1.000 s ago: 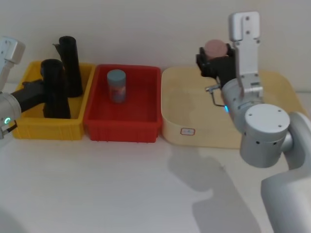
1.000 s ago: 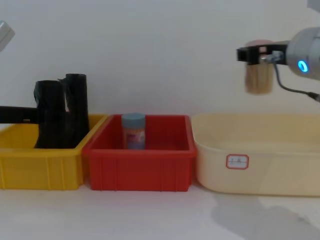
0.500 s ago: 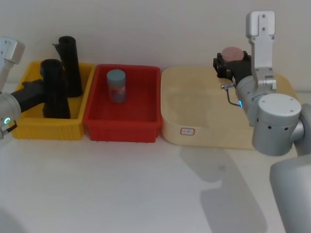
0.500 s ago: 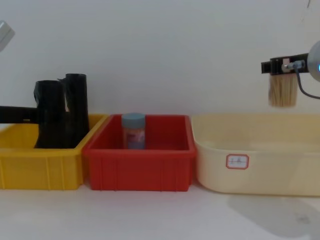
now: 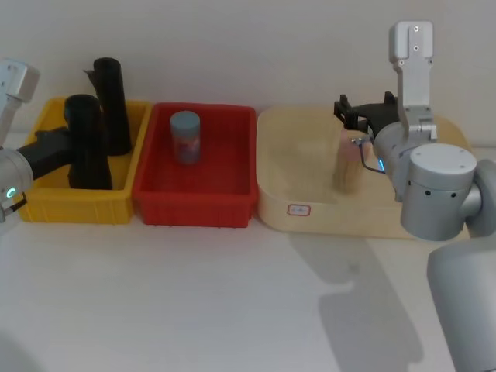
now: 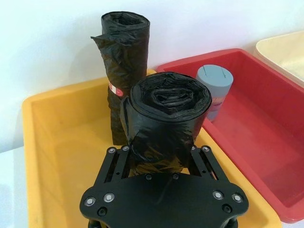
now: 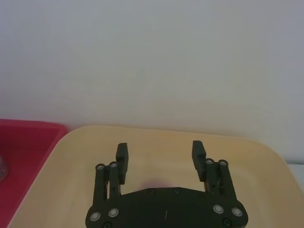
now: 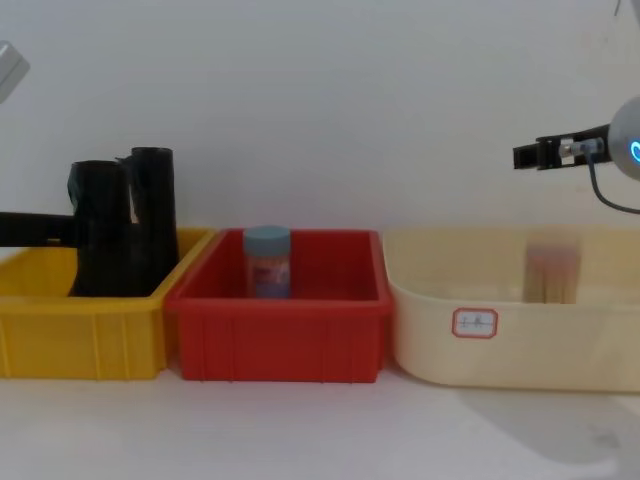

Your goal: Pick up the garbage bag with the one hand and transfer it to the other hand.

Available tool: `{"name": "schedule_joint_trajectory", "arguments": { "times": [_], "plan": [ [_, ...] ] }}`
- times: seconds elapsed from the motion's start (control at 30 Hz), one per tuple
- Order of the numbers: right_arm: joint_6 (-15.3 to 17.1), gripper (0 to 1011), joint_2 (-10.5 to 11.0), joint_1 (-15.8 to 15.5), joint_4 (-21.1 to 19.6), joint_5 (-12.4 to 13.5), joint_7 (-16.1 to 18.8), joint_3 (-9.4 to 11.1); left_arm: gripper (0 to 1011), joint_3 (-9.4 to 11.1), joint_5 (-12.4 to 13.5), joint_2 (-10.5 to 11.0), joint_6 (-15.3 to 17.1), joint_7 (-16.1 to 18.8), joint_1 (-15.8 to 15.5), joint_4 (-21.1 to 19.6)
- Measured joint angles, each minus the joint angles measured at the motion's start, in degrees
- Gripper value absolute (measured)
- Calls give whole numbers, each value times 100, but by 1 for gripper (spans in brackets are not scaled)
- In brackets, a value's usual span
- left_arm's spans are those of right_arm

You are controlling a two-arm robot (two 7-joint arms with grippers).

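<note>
The left gripper (image 6: 159, 156), reaching in from the 9 o'clock side of the table (image 5: 194, 294), has its long black fingers (image 6: 116, 164) pressed against both flanks of the garbage bag (image 6: 166, 114), clamped on its lower half. From the wrist camera the bag is a fat roll of glossy black plastic, creased and wrinkled down its side, with the tightly wound layers showing as a spiral at its open top. It is squeezed a little narrower where the fingers grip it. It stands upright in the yellow bin (image 5: 74, 203), near the bin's middle. At about 1 o'clock from it, close by at the bin's back, stands a slimmer roll (image 5: 112, 105), also black, taller in the head view, with a loose flap at its top. Just beside the yellow bin at 3 o'clock sits the red bin (image 5: 194, 203), holding an upright canister (image 5: 185, 137) with a blue-grey lid. At 3 o'clock again is the cream tub (image 5: 341, 217), and inside it a blurred tan cylinder (image 5: 348, 167) shows upright. Above the tub's far side hangs the right gripper (image 7: 160, 148), its fingers spread apart with nothing between them.
</note>
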Motion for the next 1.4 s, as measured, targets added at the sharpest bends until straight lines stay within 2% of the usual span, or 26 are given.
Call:
{"name": "schedule_joint_trajectory", "arguments": {
  "times": [0.03, 0.27, 0.6, 0.93, 1.0, 1.17, 1.33, 1.4],
  "plan": [
    [7, 825, -3, 7, 10, 1, 3, 3, 465, 0, 0, 0, 0, 0, 0, 0],
    [57, 1002, -18, 50, 83, 16, 28, 26, 465, 5, 4, 5, -5, 9, -1, -7],
    [88, 1000, -26, 78, 133, 23, 43, 42, 465, 14, 151, 94, -89, 201, -3, -272],
    [102, 1000, -32, 91, 158, 29, 49, 49, 465, -6, 393, 350, -130, 330, -10, -906],
    [103, 1000, -33, 93, 161, 30, 50, 51, 465, -27, 406, 440, -117, 269, -52, -1092],
    [106, 1000, -35, 95, 166, 30, 53, 54, 465, -31, 368, 534, -70, 71, -145, -1234],
    [109, 1000, -35, 98, 169, 31, 55, 56, 465, 12, 267, 562, -5, -199, -295, -1218],
    [110, 1000, -36, 99, 171, 31, 55, 56, 465, 88, 201, 542, 14, -425, -454, -1069]
  ]
}}
